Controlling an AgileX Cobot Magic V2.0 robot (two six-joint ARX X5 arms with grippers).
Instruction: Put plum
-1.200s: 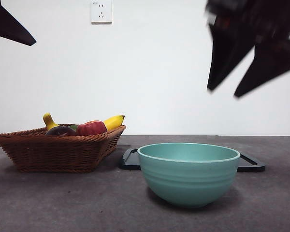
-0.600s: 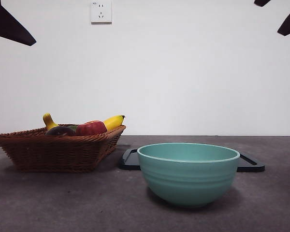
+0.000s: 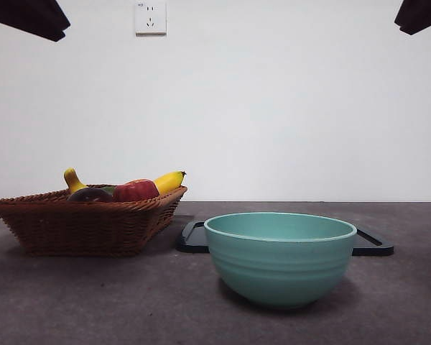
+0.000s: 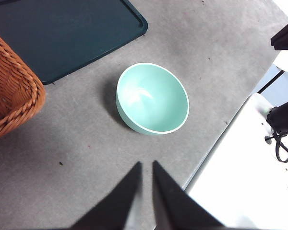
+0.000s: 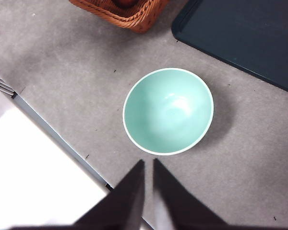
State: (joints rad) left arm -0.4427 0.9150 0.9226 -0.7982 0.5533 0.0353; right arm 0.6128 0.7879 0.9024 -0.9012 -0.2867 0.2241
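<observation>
We see the plum (image 3: 90, 194) lying in the wicker basket (image 3: 86, 226) at the far left of the table, tucked just beside the red apple (image 3: 136, 190) with the bananas (image 3: 169, 180) behind them. The teal bowl (image 3: 280, 257) stands empty near the front, right of the basket, with a dark tray (image 3: 373, 244) behind it. Both arms hang high above the table: our left gripper (image 4: 145, 167) and right gripper (image 5: 149, 165) each have their jaws pressed nearly together, holding nothing. The plum lies below and slightly right of the left gripper, and down and to the left of the right one. We judge the left arm the nearer one, since the basket's edge sits close in its wrist view.
</observation>
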